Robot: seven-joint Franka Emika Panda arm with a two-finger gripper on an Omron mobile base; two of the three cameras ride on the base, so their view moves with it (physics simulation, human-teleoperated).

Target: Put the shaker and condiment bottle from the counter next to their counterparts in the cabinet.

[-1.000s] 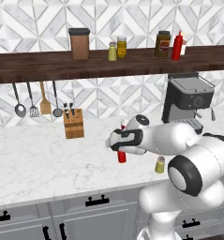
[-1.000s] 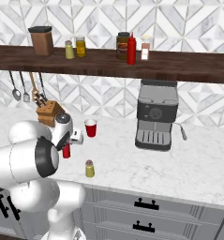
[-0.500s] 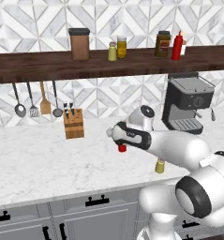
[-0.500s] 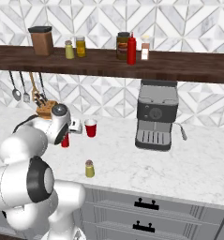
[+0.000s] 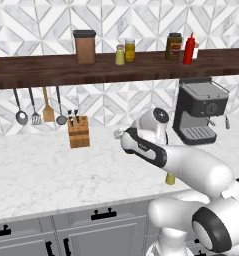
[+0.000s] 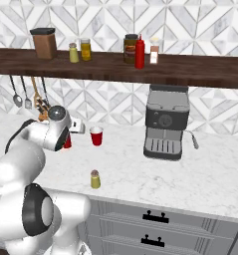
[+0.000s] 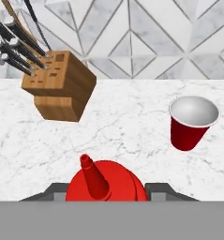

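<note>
Red condiment bottle [image 7: 105, 183] between fingers [image 7: 162, 191]; open counter [image 7: 127, 126] ahead.

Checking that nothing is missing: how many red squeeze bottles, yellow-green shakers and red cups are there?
Red squeeze bottles: 2
Yellow-green shakers: 2
Red cups: 1
Total: 5
</note>
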